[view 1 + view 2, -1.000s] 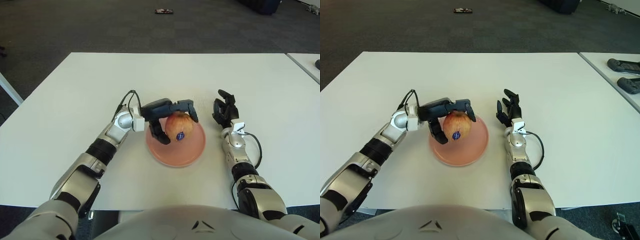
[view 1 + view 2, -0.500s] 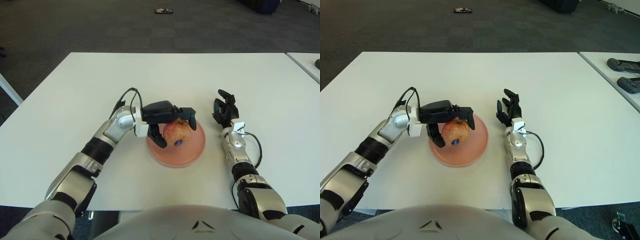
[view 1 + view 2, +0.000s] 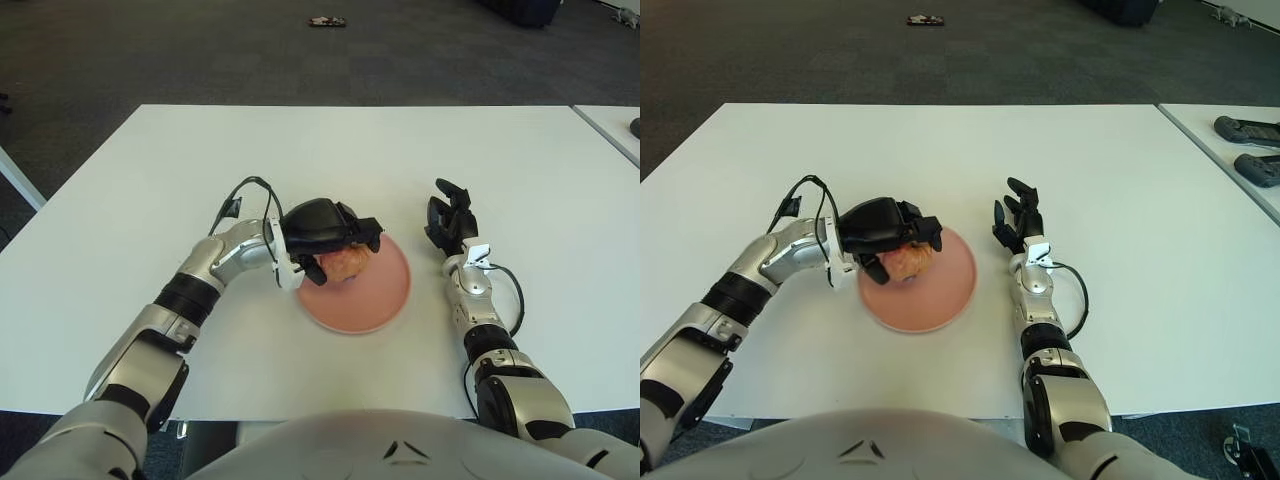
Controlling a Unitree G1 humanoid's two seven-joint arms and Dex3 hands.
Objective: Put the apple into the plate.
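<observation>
Setting: we read this as a lab or office test room.
Floor: we note dark grey carpet [image 3: 200, 50] all around.
Furniture: we see a plain white worktop [image 3: 150, 200], with a second white table [image 3: 1230, 170] beside it.
Equipment: we note two dark handheld controllers [image 3: 1248, 130] on that second table.

The round pink plate [image 3: 370, 300] lies on the white table [image 3: 150, 190], near its front middle. The reddish-yellow apple [image 3: 345, 263] sits in the plate's left rear part, under the black left hand [image 3: 325, 232] that covers it from above. The black right hand [image 3: 450, 220] shows just right of the plate.
</observation>
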